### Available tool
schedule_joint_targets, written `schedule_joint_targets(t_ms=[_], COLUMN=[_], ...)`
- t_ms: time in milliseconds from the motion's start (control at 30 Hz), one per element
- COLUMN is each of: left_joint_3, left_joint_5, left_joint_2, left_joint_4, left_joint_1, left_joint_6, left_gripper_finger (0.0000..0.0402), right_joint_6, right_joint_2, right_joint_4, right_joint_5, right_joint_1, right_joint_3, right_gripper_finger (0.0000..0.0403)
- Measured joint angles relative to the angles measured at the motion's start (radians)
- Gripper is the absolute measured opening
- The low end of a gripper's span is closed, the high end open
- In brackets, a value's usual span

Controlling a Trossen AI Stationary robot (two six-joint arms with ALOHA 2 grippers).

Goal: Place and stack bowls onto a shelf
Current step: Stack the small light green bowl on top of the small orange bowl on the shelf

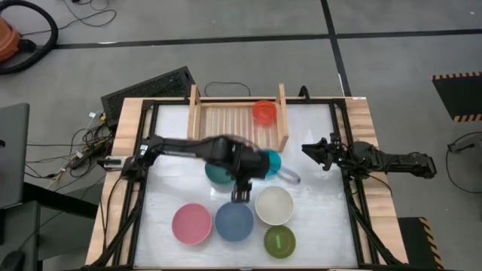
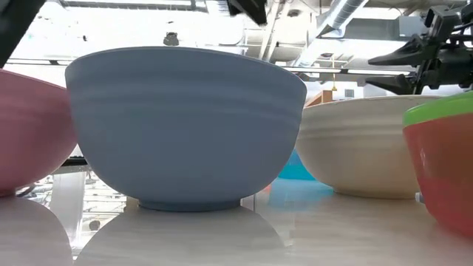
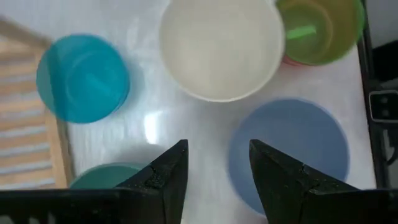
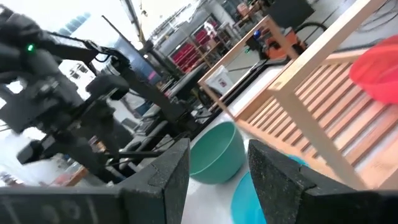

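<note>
The wooden shelf [image 1: 237, 117] stands at the table's far edge, with a red-orange bowl [image 1: 264, 112] on its slats at the right end. A teal bowl [image 1: 218, 174] and a turquoise bowl [image 1: 271, 162] sit just in front of it. Pink [image 1: 191, 223], blue [image 1: 234, 221] and cream bowls [image 1: 273, 205] stand in a near row. An olive-green bowl [image 1: 279, 242] is nested in a red one. My left gripper [image 1: 241, 194] hovers open over the blue bowl's far rim [image 3: 292, 146]. My right gripper [image 1: 310, 149] waits open at the table's right side.
The left arm [image 1: 181, 147] reaches across the table in front of the shelf, above the teal bowl. The black table frame [image 1: 354, 203] runs along both sides. Bare tabletop [image 1: 316, 188] lies between the cream bowl and the right arm.
</note>
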Motion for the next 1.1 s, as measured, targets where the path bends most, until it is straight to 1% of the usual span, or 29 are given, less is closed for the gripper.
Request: schedule_joint_targets(t_ms=[167,333,433,533,633,700,800,900,1100], left_joint_3=[0.0,0.0,0.0,0.0,-0.003,-0.003,-0.003,-0.005,-0.005], left_joint_5=[-0.109,-0.141,-0.185,-0.223,-0.215,-0.189,-0.127,-0.111,-0.104], left_joint_2=[0.0,0.0,0.0,0.014,0.044,0.068,0.127,0.194,0.286], left_joint_4=[0.012,0.033,0.103,0.234,0.38,0.497,0.592,0.625,0.695], left_joint_1=[-0.094,-0.154,-0.186,-0.211,-0.239,-0.257,-0.277,-0.286,-0.28], left_joint_6=[0.04,0.071,0.15,0.242,0.34,0.38,0.427,0.442,0.379], left_gripper_finger=[0.0155,0.0155,0.0155,0.0155,0.0155,0.0155,0.0155,0.0155,0.0155], right_joint_6=[0.036,0.059,0.062,0.076,0.101,0.111,0.119,0.119,0.102], right_joint_2=[0.0,0.0,0.0,0.0,0.0,0.003,0.014,0.025,0.045], right_joint_4=[-0.002,-0.003,-0.005,-0.005,-0.005,-0.005,-0.005,-0.005,-0.009], right_joint_5=[-0.033,-0.047,-0.042,-0.036,-0.035,-0.036,-0.037,-0.038,-0.057], right_joint_1=[0.02,0.078,0.11,0.127,0.127,0.127,0.133,0.153,0.203], right_joint_3=[0.0,0.0,0.0,0.0,0.0,0.0,0.0,0.0,0.0], right_gripper_finger=[0.0189,0.0189,0.0189,0.0189,0.0189,0.0189,0.0189,0.0189,0.0189])
